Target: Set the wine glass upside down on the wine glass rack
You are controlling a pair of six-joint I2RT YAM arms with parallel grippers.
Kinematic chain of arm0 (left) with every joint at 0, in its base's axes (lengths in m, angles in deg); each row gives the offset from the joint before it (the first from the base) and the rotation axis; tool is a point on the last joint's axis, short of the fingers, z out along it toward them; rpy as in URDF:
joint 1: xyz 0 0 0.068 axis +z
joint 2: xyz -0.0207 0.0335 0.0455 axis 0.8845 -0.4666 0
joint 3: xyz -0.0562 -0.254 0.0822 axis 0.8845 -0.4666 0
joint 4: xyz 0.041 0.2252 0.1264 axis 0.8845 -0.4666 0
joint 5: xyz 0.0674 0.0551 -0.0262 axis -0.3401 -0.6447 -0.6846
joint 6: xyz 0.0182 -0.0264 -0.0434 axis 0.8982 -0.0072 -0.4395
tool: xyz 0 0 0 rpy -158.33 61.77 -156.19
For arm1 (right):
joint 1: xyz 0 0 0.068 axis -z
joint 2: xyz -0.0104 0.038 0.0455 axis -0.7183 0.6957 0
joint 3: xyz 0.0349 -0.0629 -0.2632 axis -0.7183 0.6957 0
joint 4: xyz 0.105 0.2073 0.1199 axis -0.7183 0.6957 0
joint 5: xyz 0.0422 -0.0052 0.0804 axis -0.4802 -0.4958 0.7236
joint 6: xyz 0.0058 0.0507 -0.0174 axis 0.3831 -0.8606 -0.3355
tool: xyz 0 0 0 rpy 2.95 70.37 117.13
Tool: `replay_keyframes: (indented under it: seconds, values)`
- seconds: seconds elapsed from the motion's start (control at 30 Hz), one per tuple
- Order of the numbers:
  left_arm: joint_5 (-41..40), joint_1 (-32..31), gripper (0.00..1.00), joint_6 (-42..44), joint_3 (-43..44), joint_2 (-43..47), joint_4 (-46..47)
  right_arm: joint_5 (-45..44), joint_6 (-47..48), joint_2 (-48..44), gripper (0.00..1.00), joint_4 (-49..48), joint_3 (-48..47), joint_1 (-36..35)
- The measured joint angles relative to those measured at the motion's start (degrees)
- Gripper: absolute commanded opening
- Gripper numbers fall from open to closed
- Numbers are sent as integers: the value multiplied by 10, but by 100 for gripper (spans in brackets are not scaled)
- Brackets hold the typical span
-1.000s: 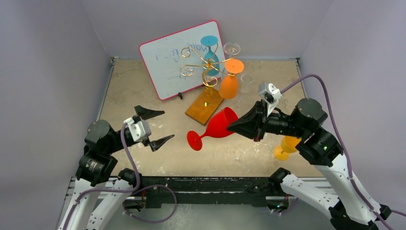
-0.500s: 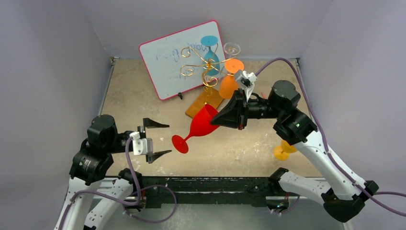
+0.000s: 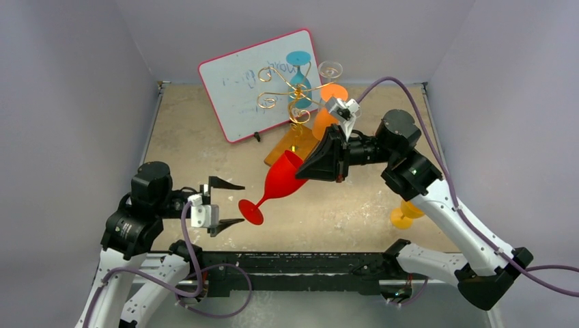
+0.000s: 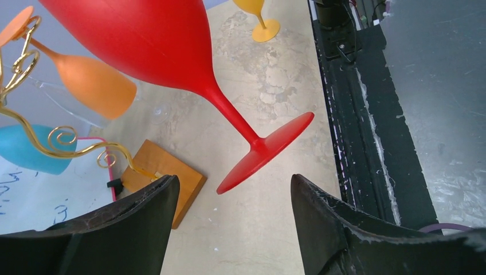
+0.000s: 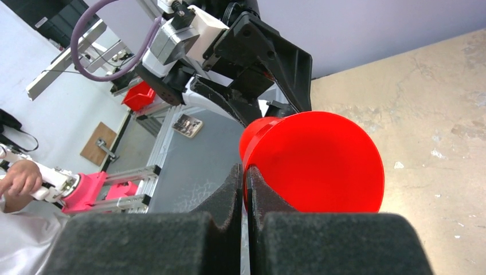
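The right gripper (image 3: 302, 173) has carried the red wine glass (image 3: 280, 181) leftward, its foot now just beside the left gripper (image 3: 240, 203), whose jaws have narrowed.

You're running this in a robotics lab cell, not a home or a kitchen. Plain lavender panels (image 3: 61, 102) box in the stone-patterned table (image 3: 191, 137) along its left, far and right edges. At the near edge a black rail (image 3: 300, 263) carries the left arm (image 3: 130, 229) and right arm (image 3: 447, 212), with purple cables (image 3: 399, 78) trailing off them. Beyond the table, your right wrist view shows aluminium framing (image 5: 123, 172), a red bin (image 5: 139, 96), a pink fixture (image 5: 86, 192) and a person's hand (image 5: 20, 177) at another bench.
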Motion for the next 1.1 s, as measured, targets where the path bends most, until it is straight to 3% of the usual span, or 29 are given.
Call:
replay_keyframes:
  seconds: [0.13, 0.67, 0.93, 1.1]
  values:
    - [9, 0, 51, 18, 0, -11, -8, 3, -1, 7, 0, -2, 0, 0]
    - [28, 0, 35, 57, 1, -30, -41, 13, -2, 17, 0, -12, 0, 0]
    - [45, 0, 1, 69, 10, -36, -44, 14, -5, 23, 0, -14, 0, 0]
    - [53, 0, 0, 78, 16, -36, -52, -1, -10, 23, 5, -14, 0, 6]
